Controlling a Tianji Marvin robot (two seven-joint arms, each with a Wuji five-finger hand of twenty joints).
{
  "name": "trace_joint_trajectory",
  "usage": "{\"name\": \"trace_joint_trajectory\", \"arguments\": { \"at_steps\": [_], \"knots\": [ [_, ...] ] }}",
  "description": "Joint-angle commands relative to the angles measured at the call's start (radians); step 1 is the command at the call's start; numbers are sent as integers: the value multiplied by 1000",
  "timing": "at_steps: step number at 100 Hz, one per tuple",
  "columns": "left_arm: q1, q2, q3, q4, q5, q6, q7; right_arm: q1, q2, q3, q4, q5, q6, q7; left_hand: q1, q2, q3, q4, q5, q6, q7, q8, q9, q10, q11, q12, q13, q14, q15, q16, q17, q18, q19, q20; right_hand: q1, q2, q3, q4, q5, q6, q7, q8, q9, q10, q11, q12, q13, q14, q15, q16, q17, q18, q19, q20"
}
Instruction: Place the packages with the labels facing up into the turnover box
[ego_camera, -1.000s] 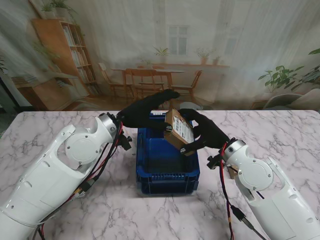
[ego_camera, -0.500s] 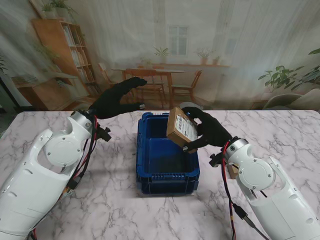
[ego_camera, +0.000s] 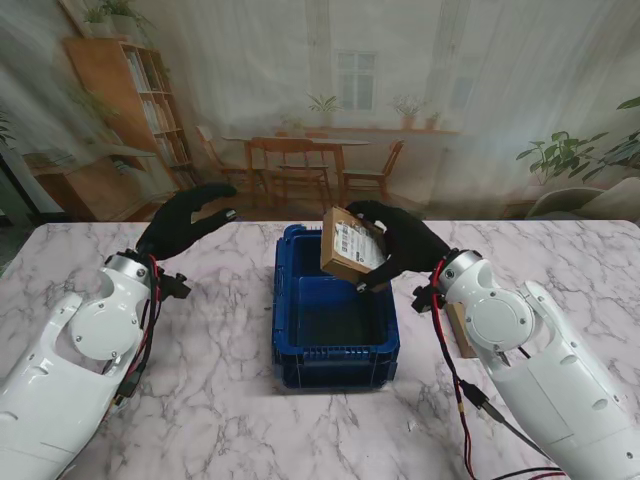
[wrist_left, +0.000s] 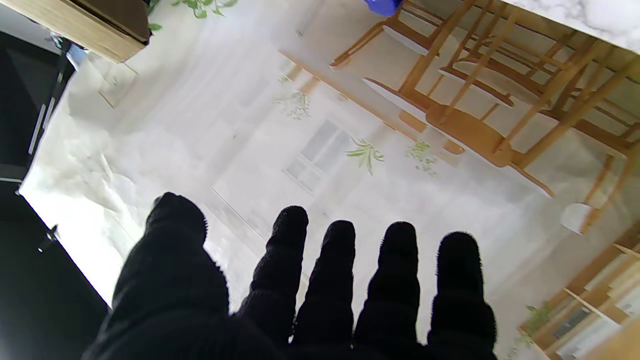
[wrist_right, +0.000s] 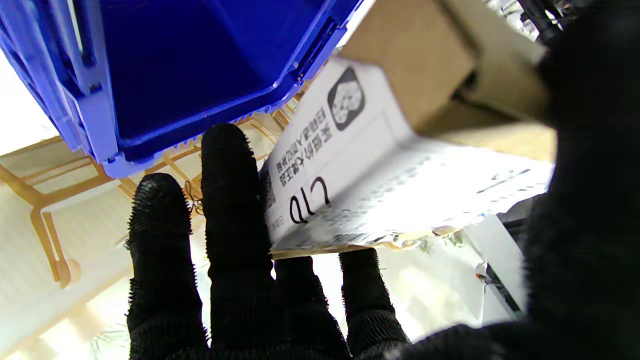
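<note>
A brown cardboard package (ego_camera: 349, 245) with a white label is held tilted above the far right part of the blue turnover box (ego_camera: 334, 345). My right hand (ego_camera: 403, 243) is shut on it. In the right wrist view the label (wrist_right: 360, 190) faces the palm, fingers (wrist_right: 235, 200) under the package's edge, and the blue box wall (wrist_right: 190, 65) lies just beyond. My left hand (ego_camera: 185, 224) is off to the left of the box, raised, with fingers (wrist_left: 340, 280) spread and holding nothing. Nothing shows on the visible floor of the box.
The marble table (ego_camera: 230, 420) spreads around the box. A second brown package (ego_camera: 461, 330) lies on the table by my right forearm, mostly hidden. A printed room backdrop (ego_camera: 330, 110) stands behind the table's far edge.
My left hand let go of the package and swung left, away from the box. The right hand, holding the package alone, shifted it slightly and turned it more upright over the box.
</note>
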Motion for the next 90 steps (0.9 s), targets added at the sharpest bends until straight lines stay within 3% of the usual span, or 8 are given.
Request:
{"name": "trace_joint_trajectory", "arguments": {
  "at_steps": [1, 29, 72, 90],
  "knots": [
    [20, -13, 4, 27, -6, 8, -4, 31, 4, -13, 17, -14, -11, 17, 23, 35, -5, 15, 9, -6, 3, 13, 17, -14, 11, 15, 9, -17, -2, 15, -17, 15, -31, 26, 237, 168, 586, 77, 103, -133, 161, 30, 151, -183, 461, 149, 34, -166, 58, 8, 10, -32, 25, 10],
    [74, -24, 13, 29, 22, 26, 61, 123, 11, -85, 87, -91, -35, 34, 27, 38, -7, 15, 15, -1, -1, 17, 24, -9, 9, 22, 9, -13, -4, 26, -21, 17, -39, 41, 237, 178, 581, 77, 112, -146, 177, 37, 146, -182, 464, 147, 29, -169, 57, 3, 11, -39, 27, 11],
    [137, -35, 26, 11, 22, 41, 119, 257, -5, -214, 223, -156, 22, -10, 32, 44, -7, 15, 18, 6, -6, 20, 24, -5, 6, 27, 0, 0, -7, 33, -27, 16, -52, 58, 226, 199, 562, 79, 129, -151, 203, 59, 132, -171, 458, 141, 16, -166, 48, -6, -1, -37, 20, 9],
    [134, -34, 46, 40, 77, 47, 149, 327, -17, -290, 308, -168, 30, -36, 31, 46, -8, 14, 17, 5, -8, 20, 23, -6, 5, 28, 0, -7, -8, 34, -28, 16, -57, 63, 228, 203, 562, 82, 135, -168, 253, 105, 124, -170, 455, 133, 7, -166, 34, -16, -3, -45, 14, 7]
  ]
}}
